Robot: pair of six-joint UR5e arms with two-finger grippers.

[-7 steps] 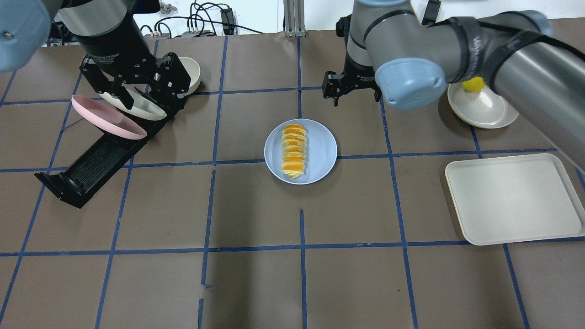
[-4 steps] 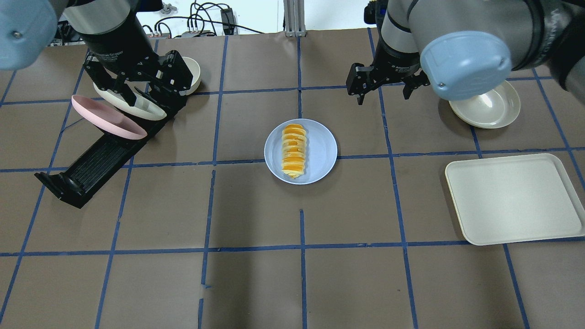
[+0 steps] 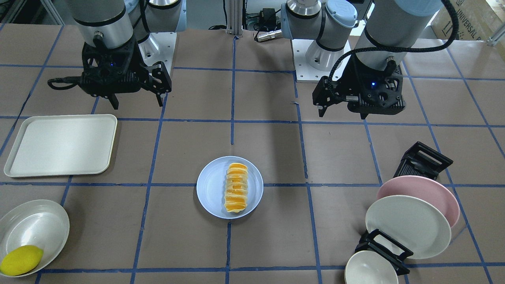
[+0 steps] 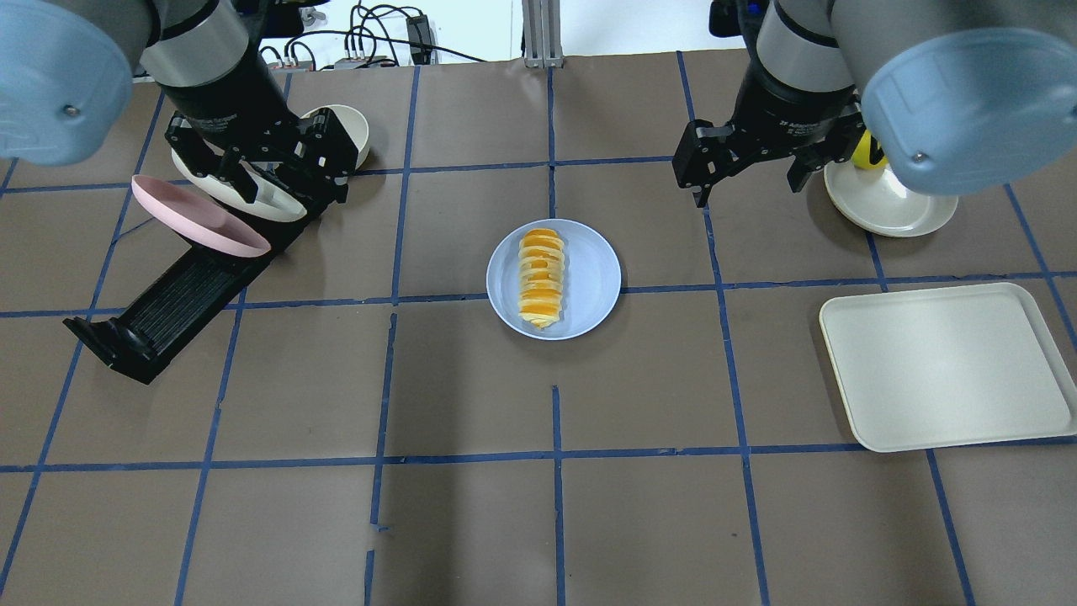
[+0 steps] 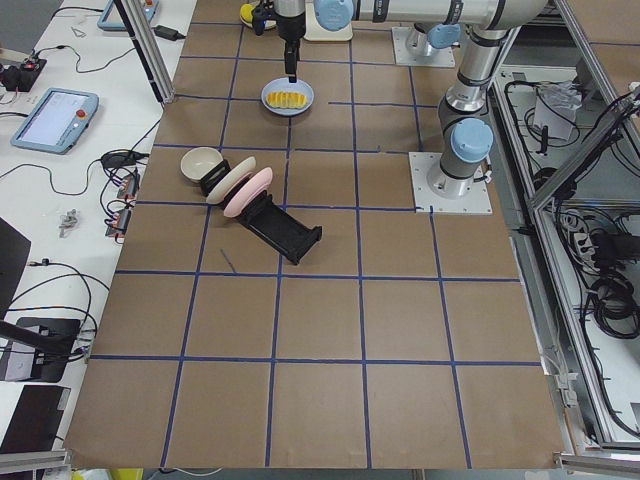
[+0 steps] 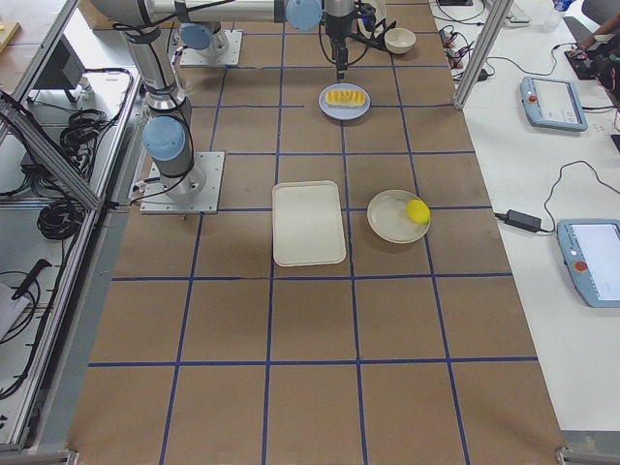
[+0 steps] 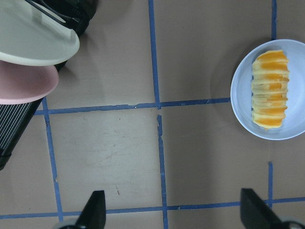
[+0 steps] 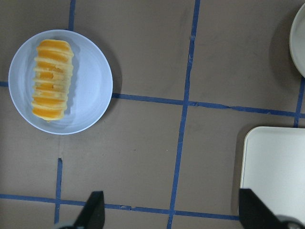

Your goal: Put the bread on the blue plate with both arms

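The bread (image 4: 541, 278), a ridged cream and orange roll, lies lengthwise on the round blue plate (image 4: 593, 278) at the table's middle. It also shows in the front view (image 3: 236, 188) on the plate (image 3: 211, 189) and in both wrist views (image 7: 269, 89) (image 8: 51, 79). My left gripper (image 4: 290, 194) hangs open and empty to the plate's far left, over bare table beside the plate rack. My right gripper (image 4: 747, 189) hangs open and empty to the plate's far right. Both stand well apart from the plate. The wrist views show both pairs of fingers spread wide with nothing between them.
A black rack (image 4: 168, 311) at the left holds a pink plate (image 4: 198, 217) and a cream plate (image 3: 406, 225), with a small bowl (image 3: 369, 270) beside it. A cream tray (image 4: 947, 366) lies at the right. A lemon (image 3: 20, 260) sits in a cream dish (image 3: 35, 225).
My right gripper has moved to the right, away from the blue plate and toward the cream dish. My left gripper has shifted slightly. The bread and plate have not moved.
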